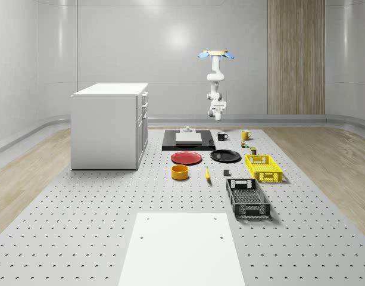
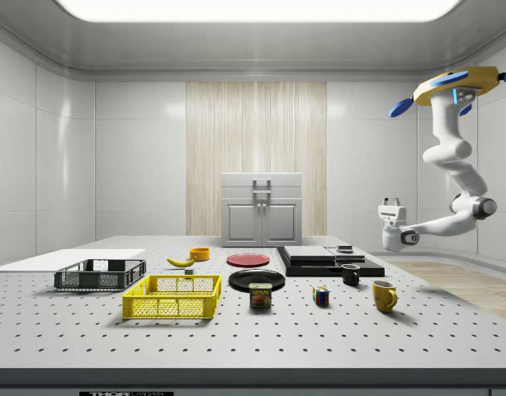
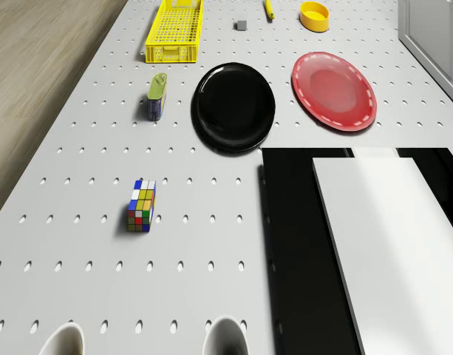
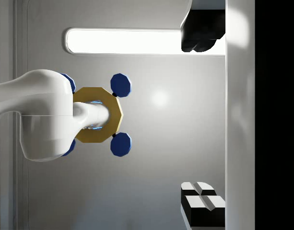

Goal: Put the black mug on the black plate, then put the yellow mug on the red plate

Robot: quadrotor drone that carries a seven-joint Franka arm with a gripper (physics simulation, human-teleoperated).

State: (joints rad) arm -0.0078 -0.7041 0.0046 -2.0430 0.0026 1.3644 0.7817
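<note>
Two mugs wait untouched at the far end of the table in the whole-scene view: the black mug stands just beyond the black plate, and the yellow mug stands to that view's right of it, well apart from the red plate; the drone hovers high above this end, its arm hanging so that the gripper sits in the air above the black mug, a sensible staging spot for the first pick. From the side view, the drone floats beyond the table's right edge and the arm folds down and back, holding the gripper upturned, fingers toward the ceiling, well above the black mug and yellow mug, so it must turn over before any descent. In the drone view both plates lie side by side, black plate and red plate, bare and ready. The wrist view looks up at the drone, confirming the upturned pose; the fingers stand spread apart, grasping nothing.
</note>
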